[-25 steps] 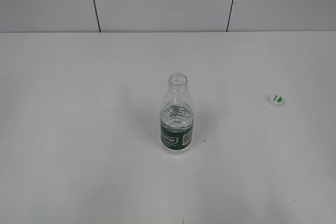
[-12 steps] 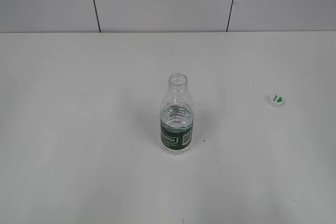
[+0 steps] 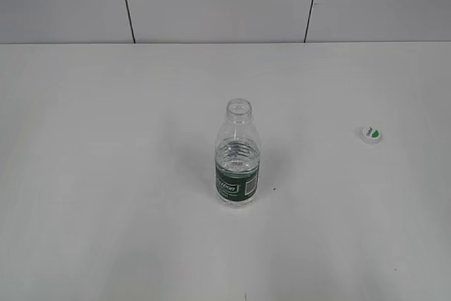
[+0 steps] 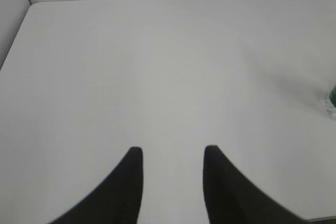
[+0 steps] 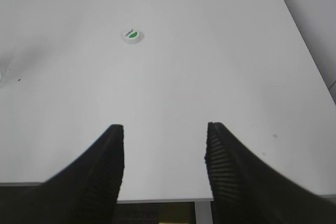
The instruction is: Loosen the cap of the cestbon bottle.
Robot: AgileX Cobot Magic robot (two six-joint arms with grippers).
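The cestbon bottle (image 3: 237,154) stands upright near the middle of the white table (image 3: 106,174), its neck bare and open at the top. There is a little water inside, reaching about to the ribbed shoulder, and the dark green label band wraps the lower body. A small dark speck sits on the tabletop just to the right of its base.

The cap (image 3: 371,134) is off the bottle and lies flat on the table well apart from it, off to the right and a bit farther back, green mark facing up. From the right wrist view the same cap (image 5: 131,35) sits alone on the bare surface, well ahead of the right gripper (image 5: 164,129) and to its left. That gripper's two dark ribbed fingers (image 5: 107,161) are spread apart with nothing between them, hanging over the near edge of the table.

The left gripper (image 4: 170,153) is likewise spread, its smooth dark fingers (image 4: 131,177) apart and holding nothing, over empty tabletop. At the far right edge of that view a sliver of something clear and green shows, probably the bottle's side, though too little is visible to be sure.

Neither arm appears in the exterior view. Behind the table runs a pale panelled wall (image 3: 218,1) with dark vertical seams
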